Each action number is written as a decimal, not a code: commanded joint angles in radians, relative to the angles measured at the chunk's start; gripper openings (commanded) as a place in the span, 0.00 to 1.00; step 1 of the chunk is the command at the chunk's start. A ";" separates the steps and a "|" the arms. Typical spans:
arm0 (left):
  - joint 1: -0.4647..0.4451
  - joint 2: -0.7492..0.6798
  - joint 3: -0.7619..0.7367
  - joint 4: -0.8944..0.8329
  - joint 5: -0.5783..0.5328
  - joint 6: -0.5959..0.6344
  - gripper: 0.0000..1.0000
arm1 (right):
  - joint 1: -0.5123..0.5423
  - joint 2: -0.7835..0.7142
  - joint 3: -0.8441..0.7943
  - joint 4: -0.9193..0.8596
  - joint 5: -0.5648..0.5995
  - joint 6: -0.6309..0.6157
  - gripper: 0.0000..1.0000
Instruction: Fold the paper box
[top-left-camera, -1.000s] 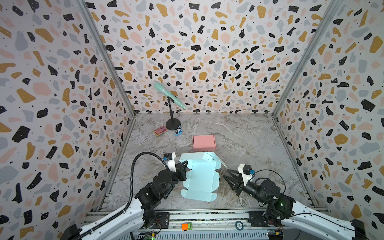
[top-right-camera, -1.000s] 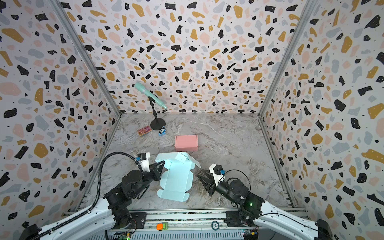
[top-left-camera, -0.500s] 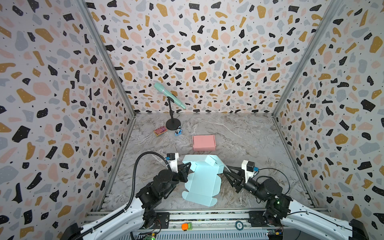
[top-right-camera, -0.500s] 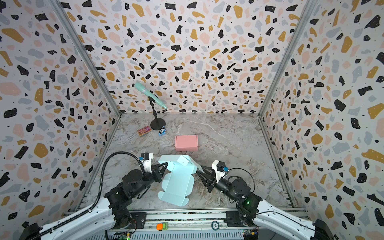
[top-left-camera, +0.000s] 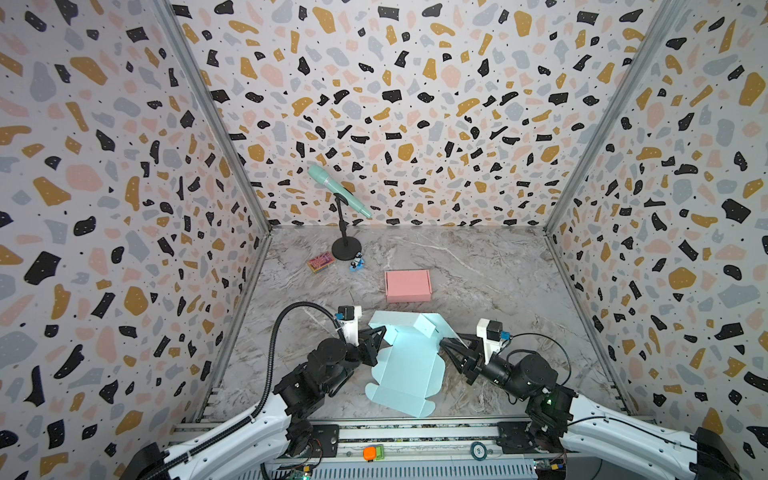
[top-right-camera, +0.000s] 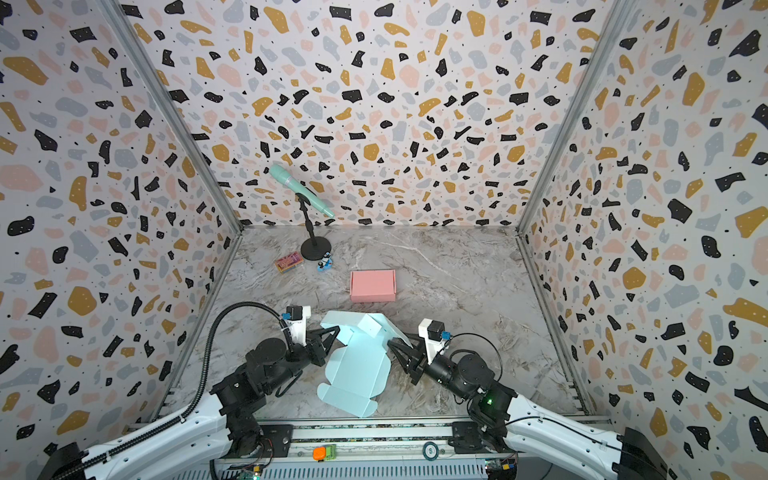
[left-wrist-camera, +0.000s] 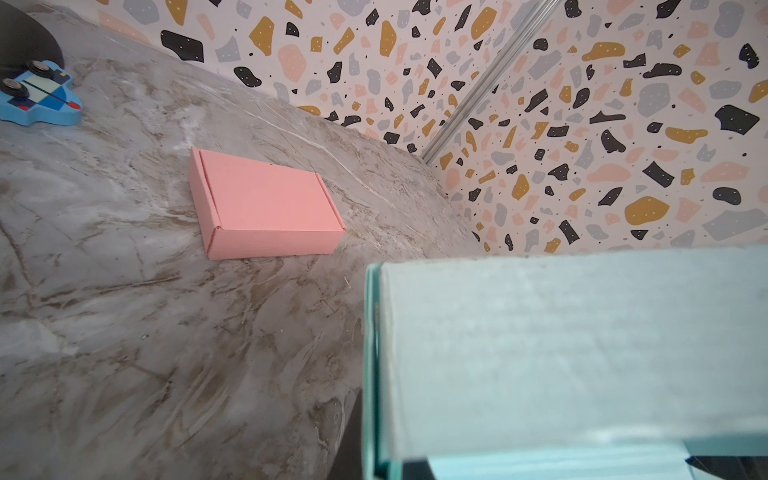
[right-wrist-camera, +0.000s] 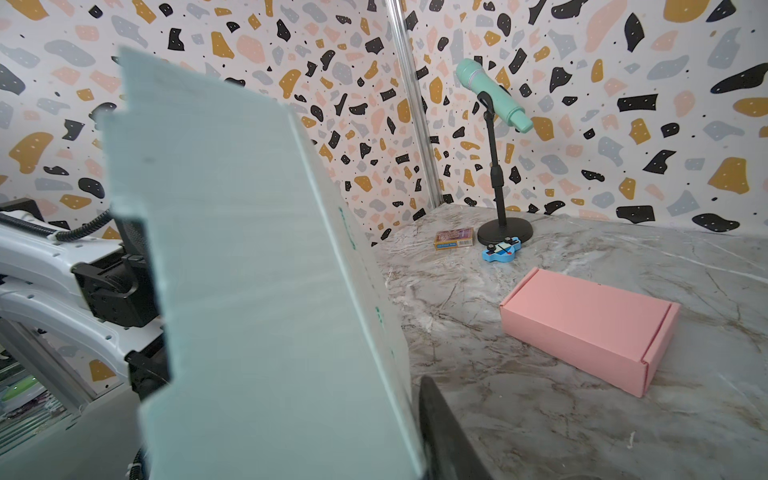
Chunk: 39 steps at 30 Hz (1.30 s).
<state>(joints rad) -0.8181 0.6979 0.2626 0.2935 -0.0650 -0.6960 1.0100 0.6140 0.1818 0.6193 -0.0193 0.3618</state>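
The light blue paper box (top-left-camera: 405, 370) (top-right-camera: 357, 370) lies partly folded near the table's front. Its far end stands up in creased walls, and its near flap lies flat. My left gripper (top-left-camera: 383, 329) (top-right-camera: 337, 329) is shut on the box's left wall. In the left wrist view that wall (left-wrist-camera: 561, 353) fills the lower right of the frame. My right gripper (top-left-camera: 444, 345) (top-right-camera: 390, 343) is at the raised right flap. In the right wrist view this flap (right-wrist-camera: 257, 270) rests against one dark finger (right-wrist-camera: 444, 436) and hides the other.
A closed pink box (top-left-camera: 407, 285) (right-wrist-camera: 590, 328) sits just beyond the blue one. At the back left stand a mint microphone on a black stand (top-left-camera: 346, 250), a small card packet (top-left-camera: 321, 262) and a blue toy (top-left-camera: 356, 264). Patterned walls enclose three sides. A metal rail (top-left-camera: 395, 428) runs along the front.
The right gripper has shifted slightly away from the front. The box's near flap has slid toward the front rail and turned a little. The right jaws have narrowed a bit.
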 joint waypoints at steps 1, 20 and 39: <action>0.004 -0.006 0.032 0.067 0.022 0.011 0.10 | -0.003 0.020 0.046 0.022 -0.002 0.007 0.34; 0.004 -0.011 0.012 0.068 -0.019 -0.008 0.10 | -0.003 -0.022 0.056 -0.083 0.027 -0.015 0.33; 0.020 -0.040 -0.032 0.016 -0.129 -0.010 0.09 | -0.002 -0.253 0.048 -0.363 0.039 -0.074 0.34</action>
<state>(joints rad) -0.8066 0.6704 0.2451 0.2897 -0.1658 -0.7036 1.0100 0.3912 0.1970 0.3454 0.0013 0.3161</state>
